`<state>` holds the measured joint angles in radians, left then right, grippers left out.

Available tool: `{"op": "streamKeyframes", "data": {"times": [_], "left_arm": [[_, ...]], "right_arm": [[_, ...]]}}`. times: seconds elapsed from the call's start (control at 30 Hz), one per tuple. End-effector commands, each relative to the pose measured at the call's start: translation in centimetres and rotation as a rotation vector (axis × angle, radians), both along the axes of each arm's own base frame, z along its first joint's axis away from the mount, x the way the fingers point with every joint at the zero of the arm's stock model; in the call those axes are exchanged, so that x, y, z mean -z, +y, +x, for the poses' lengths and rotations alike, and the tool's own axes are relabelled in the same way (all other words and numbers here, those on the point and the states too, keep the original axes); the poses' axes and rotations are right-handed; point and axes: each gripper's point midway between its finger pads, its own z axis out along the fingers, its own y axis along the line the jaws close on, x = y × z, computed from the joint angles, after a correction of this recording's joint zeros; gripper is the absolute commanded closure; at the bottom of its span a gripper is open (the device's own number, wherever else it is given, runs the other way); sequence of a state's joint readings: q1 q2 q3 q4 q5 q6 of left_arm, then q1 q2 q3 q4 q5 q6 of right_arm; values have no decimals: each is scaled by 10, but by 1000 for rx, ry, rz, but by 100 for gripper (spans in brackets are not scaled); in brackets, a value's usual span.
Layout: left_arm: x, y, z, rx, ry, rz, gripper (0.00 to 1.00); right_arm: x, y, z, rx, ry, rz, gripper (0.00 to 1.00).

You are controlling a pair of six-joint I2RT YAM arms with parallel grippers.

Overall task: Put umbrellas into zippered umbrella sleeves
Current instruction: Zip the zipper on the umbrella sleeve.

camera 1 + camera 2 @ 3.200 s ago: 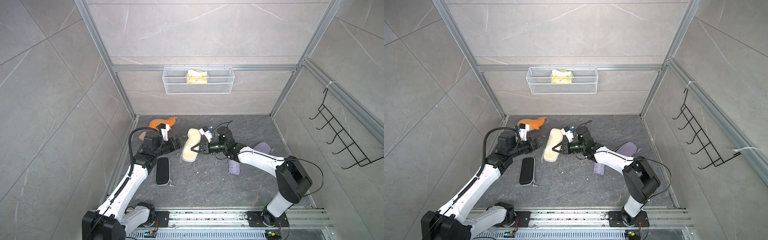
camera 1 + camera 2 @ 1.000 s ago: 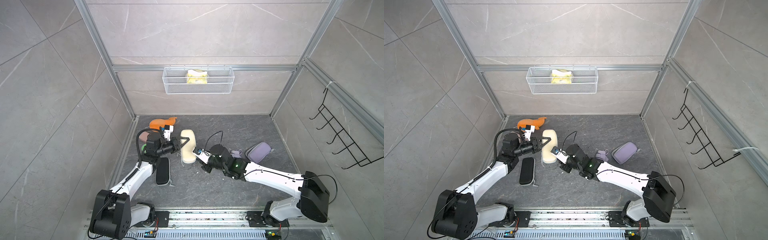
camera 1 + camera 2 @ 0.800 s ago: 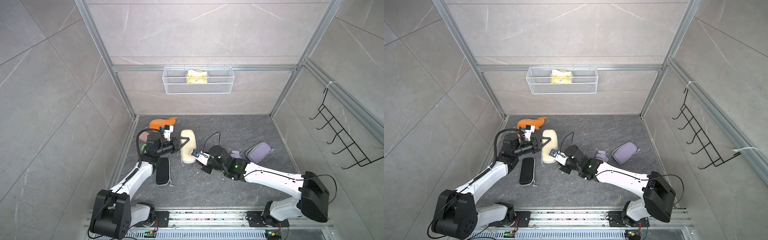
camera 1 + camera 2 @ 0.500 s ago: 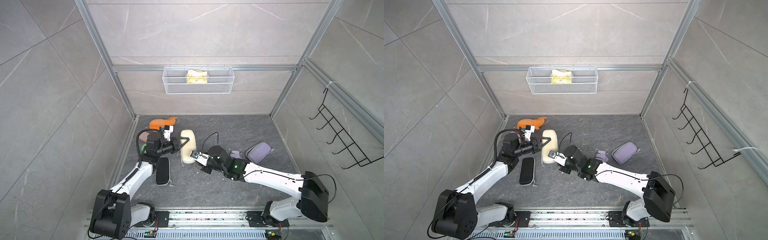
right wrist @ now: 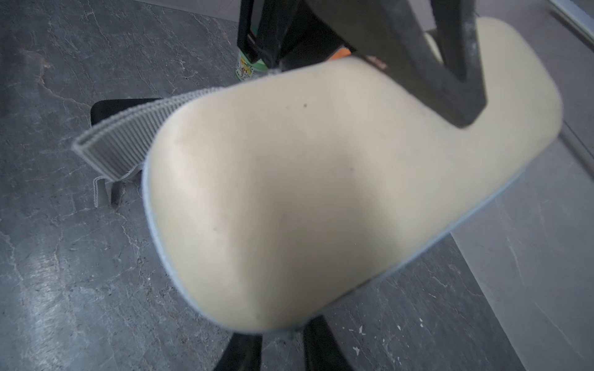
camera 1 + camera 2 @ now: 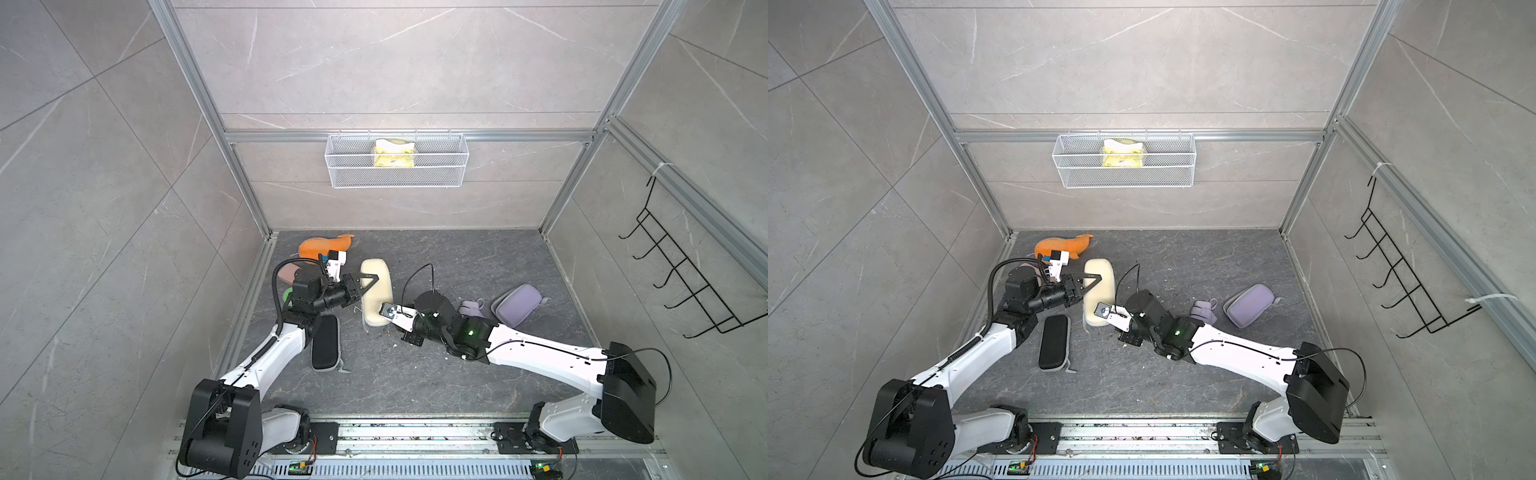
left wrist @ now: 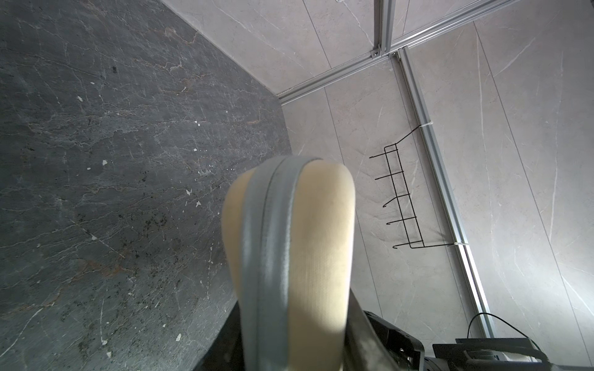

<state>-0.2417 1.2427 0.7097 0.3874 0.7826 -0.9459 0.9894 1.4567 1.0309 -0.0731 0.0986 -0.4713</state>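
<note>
At cream sleeve (image 6: 378, 297): left arm (image 6: 274, 357) stretched low, left jaws clamping it; right jaws: cannot tell.

Whale (image 6: 316, 247) behind sleeve (image 6: 379, 298) (far left)

Robot lab cell: stone-tile walls (image 6: 395, 62), aluminium frame (image 6: 415, 136), wire basket (image 6: 353, 174), hook rack (image 6: 681, 274), arm-mounting rail (image 6: 415, 432).

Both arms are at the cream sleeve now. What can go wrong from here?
1. The left gripper clamps the cream sleeve across its closed zip; a pull by the right gripper at the near end may twist or slip it.
2. The lavender umbrella lies close beside the right arm, which may sweep it.
3. The black sleeve lies beside the left forearm and may get nudged.
</note>
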Motion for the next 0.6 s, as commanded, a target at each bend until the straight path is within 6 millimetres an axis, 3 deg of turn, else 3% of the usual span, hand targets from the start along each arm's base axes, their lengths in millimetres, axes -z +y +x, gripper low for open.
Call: {"op": "streamKeyframes", "data": {"times": [0.0, 0.2, 0.33, 0.57], "left_arm": [[-12, -11, -10, 63, -55, -22, 92], [-11, -12, -10, 65, -51, -22, 93], [-9, -12, -10, 66, -50, -20, 93], [-13, -8, -5, 32, -77, -5, 98]], "right_arm": [[-46, 18, 11, -8, -102, 104, 77], [-45, 18, 14, -4, -115, 97, 82], [-50, 15, 16, 14, -140, 106, 91], [-37, 6, -4, -33, -98, 68, 100]]}}
